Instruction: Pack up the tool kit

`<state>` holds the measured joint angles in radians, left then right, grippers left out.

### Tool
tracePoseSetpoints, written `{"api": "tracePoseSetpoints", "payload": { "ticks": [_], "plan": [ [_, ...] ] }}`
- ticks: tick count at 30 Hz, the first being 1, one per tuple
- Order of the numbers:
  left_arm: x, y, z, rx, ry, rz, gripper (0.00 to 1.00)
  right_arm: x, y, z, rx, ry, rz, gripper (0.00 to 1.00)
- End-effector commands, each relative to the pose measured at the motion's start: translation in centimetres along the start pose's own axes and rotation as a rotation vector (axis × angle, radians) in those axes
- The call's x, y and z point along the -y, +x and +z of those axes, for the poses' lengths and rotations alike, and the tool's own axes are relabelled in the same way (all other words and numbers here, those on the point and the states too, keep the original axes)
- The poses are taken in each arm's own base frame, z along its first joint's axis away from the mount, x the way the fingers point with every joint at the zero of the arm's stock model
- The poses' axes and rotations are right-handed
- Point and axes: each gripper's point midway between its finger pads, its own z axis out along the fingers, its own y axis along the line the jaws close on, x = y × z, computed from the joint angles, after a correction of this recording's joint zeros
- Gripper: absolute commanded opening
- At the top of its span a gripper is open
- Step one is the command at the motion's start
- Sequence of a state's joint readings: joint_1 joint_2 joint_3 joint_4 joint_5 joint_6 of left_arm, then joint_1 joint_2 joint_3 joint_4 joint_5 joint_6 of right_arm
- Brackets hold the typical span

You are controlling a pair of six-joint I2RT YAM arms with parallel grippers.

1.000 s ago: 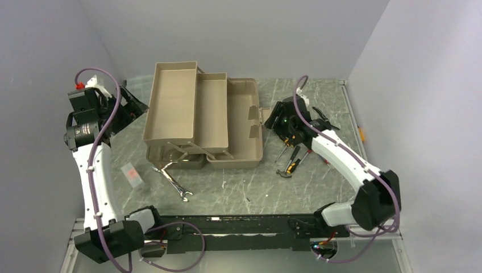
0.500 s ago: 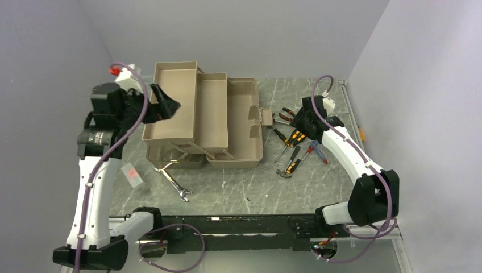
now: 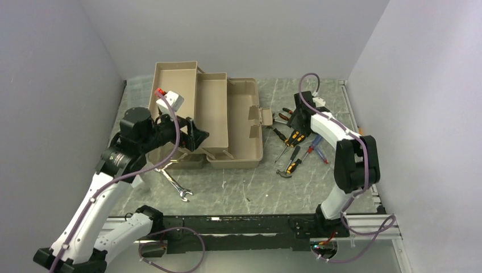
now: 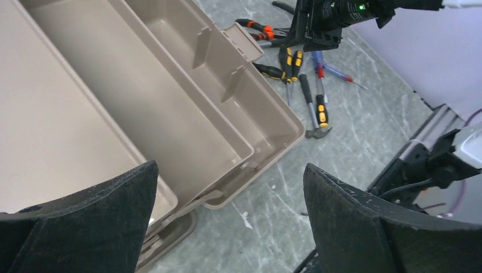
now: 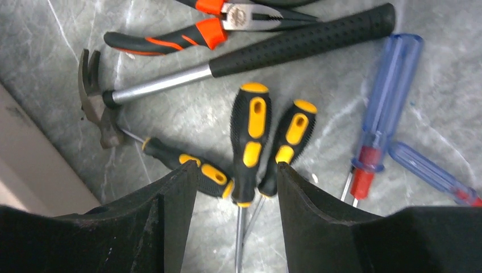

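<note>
The toolbox (image 3: 241,122) lies open at far centre, and the right gripper (image 5: 236,170), jaws apart and empty, straddles a black-yellow screwdriver (image 5: 253,131) just right of it, so the pick seems to call for lowering and closing, while the left gripper (image 4: 227,168) hovers wide open over the trays (image 4: 74,114).

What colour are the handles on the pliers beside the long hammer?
Black with orange trim on those steel pliers; clearest in the right wrist view.
</note>
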<state>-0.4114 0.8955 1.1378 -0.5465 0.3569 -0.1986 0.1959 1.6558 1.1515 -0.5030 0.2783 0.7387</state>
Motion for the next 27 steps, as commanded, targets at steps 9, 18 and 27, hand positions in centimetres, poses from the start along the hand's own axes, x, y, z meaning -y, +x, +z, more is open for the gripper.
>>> {"api": "tracePoseSetpoints", "payload": {
  "ticks": [9,18,27],
  "plan": [
    [-1.3,-1.7,-5.0,0.302,-0.130,0.214,0.99,-1.9,-1.1,5.4,-0.015,0.041,-0.021,0.52],
    [-1.7,-1.0,-5.3,0.313,-0.150,0.218,1.00,-0.8,-0.5,6.5,-0.052,0.054,-0.026,0.29],
    [-2.0,-0.7,-5.3,0.307,-0.164,0.213,0.99,-2.2,-3.3,2.1,0.018,-0.041,-0.019,0.13]
  ]
}}
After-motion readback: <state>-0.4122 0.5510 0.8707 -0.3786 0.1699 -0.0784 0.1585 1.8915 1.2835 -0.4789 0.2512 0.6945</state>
